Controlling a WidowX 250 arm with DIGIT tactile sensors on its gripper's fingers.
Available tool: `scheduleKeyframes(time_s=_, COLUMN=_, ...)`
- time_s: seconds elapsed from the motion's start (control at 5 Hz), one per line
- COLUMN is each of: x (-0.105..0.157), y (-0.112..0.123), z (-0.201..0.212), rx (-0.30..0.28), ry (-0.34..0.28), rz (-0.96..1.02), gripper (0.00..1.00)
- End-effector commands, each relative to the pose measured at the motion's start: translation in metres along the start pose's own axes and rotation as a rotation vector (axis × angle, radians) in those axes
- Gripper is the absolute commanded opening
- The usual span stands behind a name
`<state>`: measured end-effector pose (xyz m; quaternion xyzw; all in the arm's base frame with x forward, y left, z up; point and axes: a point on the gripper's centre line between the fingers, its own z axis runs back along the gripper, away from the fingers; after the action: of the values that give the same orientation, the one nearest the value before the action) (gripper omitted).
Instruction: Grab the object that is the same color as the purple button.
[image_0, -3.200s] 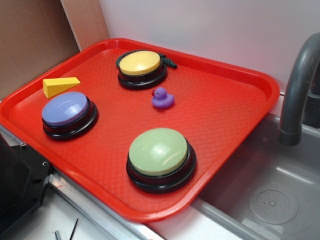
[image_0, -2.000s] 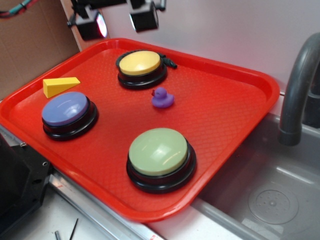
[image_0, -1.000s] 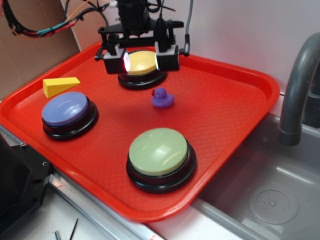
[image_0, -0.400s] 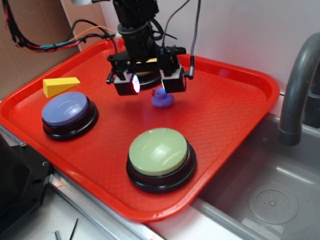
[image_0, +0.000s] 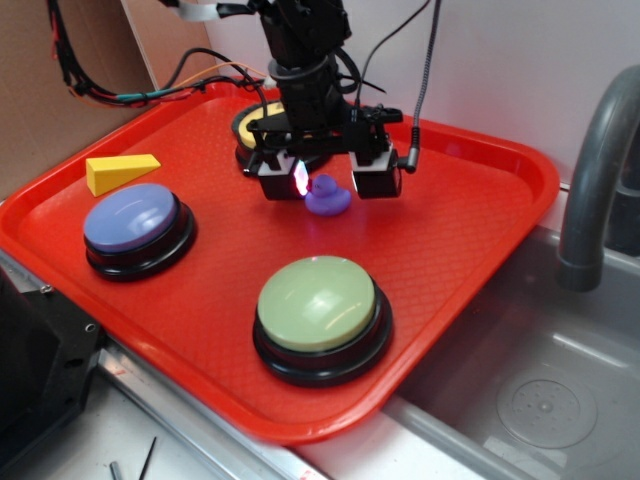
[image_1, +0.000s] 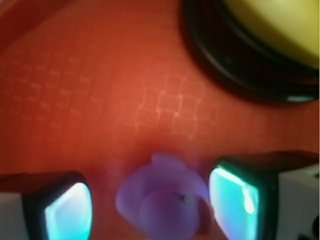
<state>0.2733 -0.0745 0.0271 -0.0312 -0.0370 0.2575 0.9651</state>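
Gripper (image_0: 329, 181) hangs spread over the purple duck (image_0: 327, 195), near the tray's (image_0: 480, 240) middle, one finger either side. Closing off-centre could squirt the duck toward the yellow button (image_1: 272, 30).

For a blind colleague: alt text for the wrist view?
Blurred close-up: a purple duck sits on the red tray between the open pincer's two glowing fingers. A yellow button on a black base fills the upper right.
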Motion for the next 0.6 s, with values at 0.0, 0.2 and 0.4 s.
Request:
scheduleKeyframes(time_s=0.0, x=0.0093, y=-0.0020, z=0.0018, rx=-0.036, ry=0.012, rz=0.013, gripper=0.93)
scheduleKeyframes(time_s=0.2, x=0.0087, y=0.0016, z=-0.0082, rx=-0.011, ry=0.030, rz=0.020, gripper=0.00)
scheduleKeyframes(time_s=0.4, x=0.0086, y=-0.0001, z=-0.0054, rx=-0.001, ry=0.022, rz=0.018, gripper=0.00)
